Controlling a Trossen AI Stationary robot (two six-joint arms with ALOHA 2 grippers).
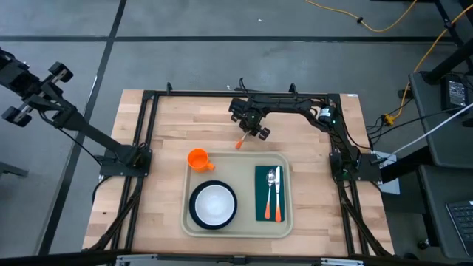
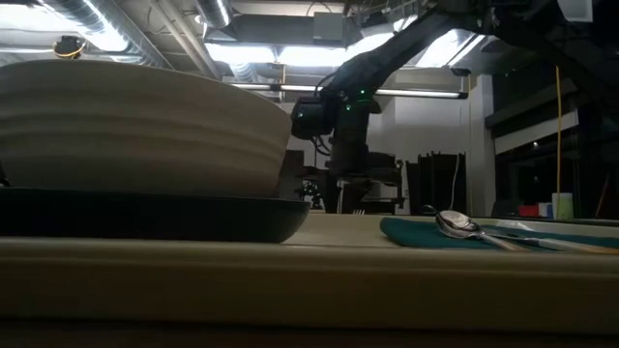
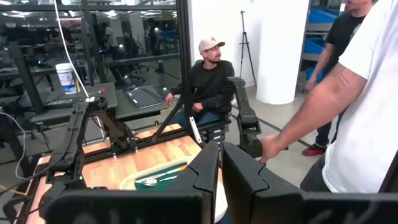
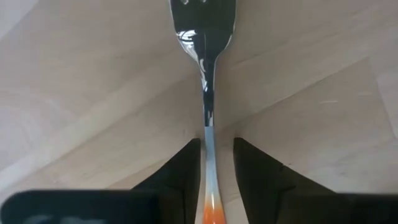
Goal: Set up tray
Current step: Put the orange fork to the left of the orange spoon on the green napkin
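Low view, nearest the lens: white bowl point(image 2: 135, 121) on a dark plate point(image 2: 155, 215), filling the left half and cut off at the left edge; it blocks everything behind it. Only the tray point(image 2: 290, 271) rim shows there as a blurred beige band along the bottom. Right of that, the spoon point(image 2: 464, 226) lies on the green napkin point(image 2: 416, 232), its handle end and the item beside it hard to make out.

High view, left to right: left arm parked off the bench point(image 1: 162, 118) past the far-left corner, left claw point(image 1: 33, 92) over the floor, fingers together and holding nothing. Left wrist view looks past its fingers at people in the room, one seated, one standing close with an arm cut off by the frame. Orange cup point(image 1: 197, 158) sits on the tray's far-left corner. Tray point(image 1: 244, 166) lies at the bench's near centre, its near rim close to the bench edge; bare wood on both sides and beyond it. Napkin holds spoon and an orange-handled utensil point(image 1: 278, 201).

Right claw point(image 1: 251, 127) is over bare wood just beyond the tray's far rim. Right wrist view alone shows the fork point(image 4: 205, 74) clearly: fingers point(image 4: 180, 171) straddling its handle, not yet clamped on it, orange handle end cut off, tines cut off.
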